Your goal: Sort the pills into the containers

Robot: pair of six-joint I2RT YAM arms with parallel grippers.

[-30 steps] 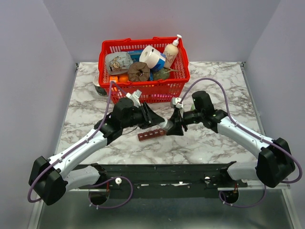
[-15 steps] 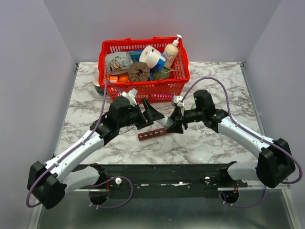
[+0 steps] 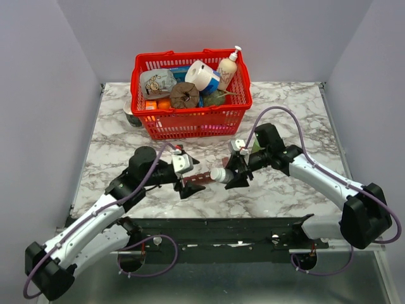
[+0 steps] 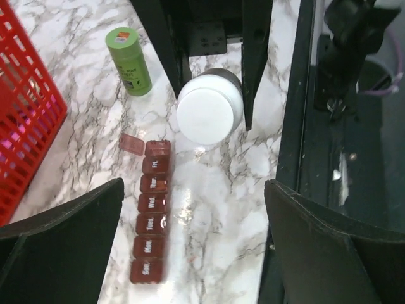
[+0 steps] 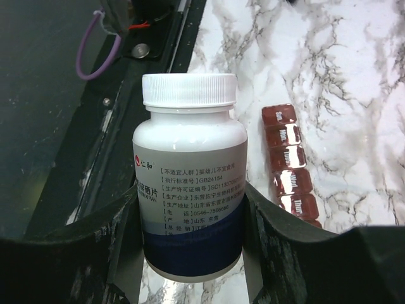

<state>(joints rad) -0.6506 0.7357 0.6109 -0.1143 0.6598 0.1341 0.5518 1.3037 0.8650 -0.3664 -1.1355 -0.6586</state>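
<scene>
While the right fingers (image 5: 69, 253) clamp a white pill bottle (image 5: 190, 183), the left fingers (image 4: 63, 234) spread wide over the containers (image 4: 152, 212).

Pictured: one marble table (image 3: 285, 101); two robot arms, the left arm (image 3: 95, 218) and the right arm (image 3: 316, 174); one white pill bottle (image 3: 221, 175); one small green bottle (image 4: 128, 61); one red mesh basket (image 3: 190, 123); and one dark-red strip of containers (image 4: 152, 212), seven square compartments in a single row.

Lab cell: marble table (image 3: 114, 126), blank walls (image 3: 38, 95)
</scene>
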